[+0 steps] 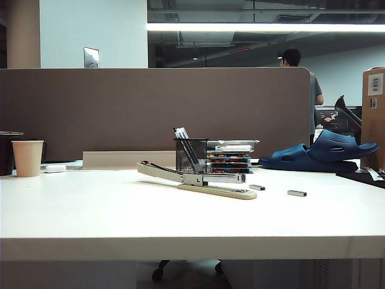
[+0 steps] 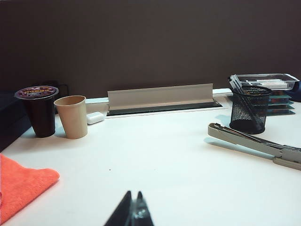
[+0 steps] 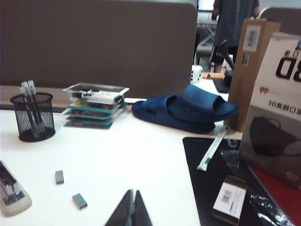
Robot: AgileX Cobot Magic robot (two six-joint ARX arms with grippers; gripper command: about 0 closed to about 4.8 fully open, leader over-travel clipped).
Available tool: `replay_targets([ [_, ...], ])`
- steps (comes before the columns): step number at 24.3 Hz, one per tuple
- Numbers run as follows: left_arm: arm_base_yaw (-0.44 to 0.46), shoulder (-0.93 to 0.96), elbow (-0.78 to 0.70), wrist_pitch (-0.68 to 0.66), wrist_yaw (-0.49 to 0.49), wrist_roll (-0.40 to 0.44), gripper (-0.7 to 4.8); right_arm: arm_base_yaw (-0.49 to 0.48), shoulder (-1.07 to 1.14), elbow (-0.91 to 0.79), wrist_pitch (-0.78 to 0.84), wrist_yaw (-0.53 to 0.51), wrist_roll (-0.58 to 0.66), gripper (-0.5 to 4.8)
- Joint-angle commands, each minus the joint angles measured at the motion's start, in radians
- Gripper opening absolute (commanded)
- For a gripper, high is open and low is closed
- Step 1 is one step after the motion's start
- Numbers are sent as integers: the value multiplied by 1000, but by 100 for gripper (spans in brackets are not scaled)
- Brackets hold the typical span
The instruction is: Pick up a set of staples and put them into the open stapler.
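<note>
The stapler (image 1: 204, 180) lies open in the middle of the table, its beige arm swung back to the left and its silver magazine (image 1: 220, 178) exposed. Right of it lies the set of staples (image 1: 296, 193), a small grey bar, and a second like bar (image 1: 257, 187) sits closer to the stapler. In the right wrist view the set of staples (image 3: 79, 201) lies well ahead of and below my right gripper (image 3: 132, 193), which is shut and empty; the other bar (image 3: 59, 177) and the stapler's end (image 3: 11, 195) are farther off. My left gripper (image 2: 133, 194) is shut and empty, well short of the stapler (image 2: 256, 143).
A black mesh pen cup (image 1: 190, 155) and stacked boxes (image 1: 230, 158) stand behind the stapler. Blue slippers (image 1: 319, 155) and cartons (image 3: 256, 70) are at the right, on and beside a black mat (image 3: 221, 183). A paper cup (image 2: 71, 117), a dark cup (image 2: 38, 110) and an orange cloth (image 2: 21, 186) are at the left.
</note>
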Motion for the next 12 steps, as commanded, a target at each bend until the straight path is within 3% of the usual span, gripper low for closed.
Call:
replay_targets([
  [1, 0, 0, 5, 13, 3, -3, -5, 1, -6, -5, 23, 3, 1, -8],
  [7, 0, 0, 5, 13, 4, -3, -5, 1, -6, -5, 23, 0, 5, -8],
  [12, 0, 0, 11, 12, 32, -7, -5, 1, -6, 9, 3, 1, 85, -8],
])
